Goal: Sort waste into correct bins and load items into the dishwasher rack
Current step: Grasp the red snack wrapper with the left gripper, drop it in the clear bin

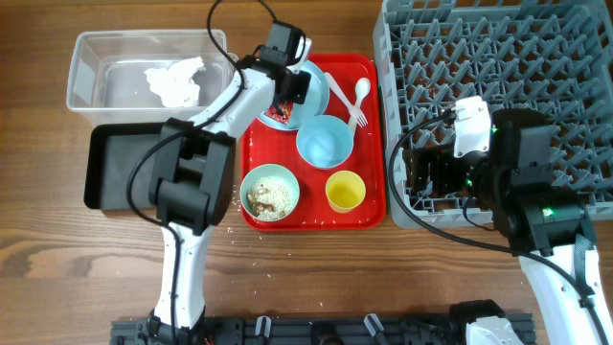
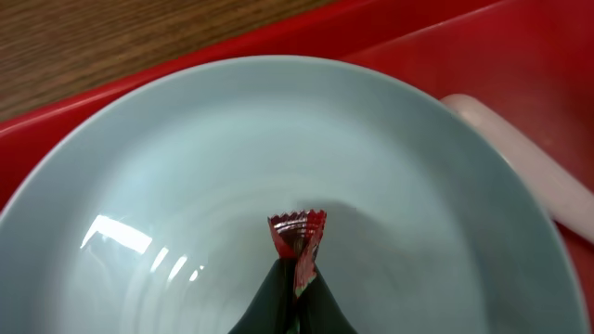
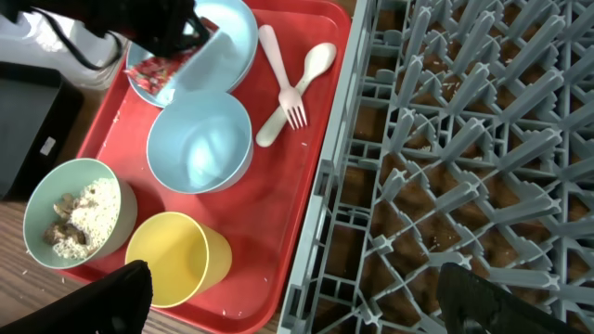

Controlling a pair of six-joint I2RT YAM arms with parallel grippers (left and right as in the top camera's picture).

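Note:
My left gripper (image 1: 284,96) is shut on the red wrapper (image 2: 297,232), just above the light blue plate (image 2: 186,167) at the back of the red tray. White crumpled paper (image 1: 175,81) lies in the clear tub (image 1: 91,67). The black tray (image 1: 110,172) sits in front of it. The pale green bowl (image 1: 269,192) holds beige food scraps. The light blue bowl (image 1: 325,141), yellow cup (image 1: 345,191), fork (image 1: 347,101) and spoon (image 1: 361,91) are on the red tray. My right gripper (image 3: 297,306) is open and empty over the left edge of the grey rack (image 1: 498,57).
The red serving tray (image 1: 369,153) lies between the bins and the rack. Bare wooden tabletop (image 1: 57,259) runs along the front. A few crumbs lie by the tray's front left corner.

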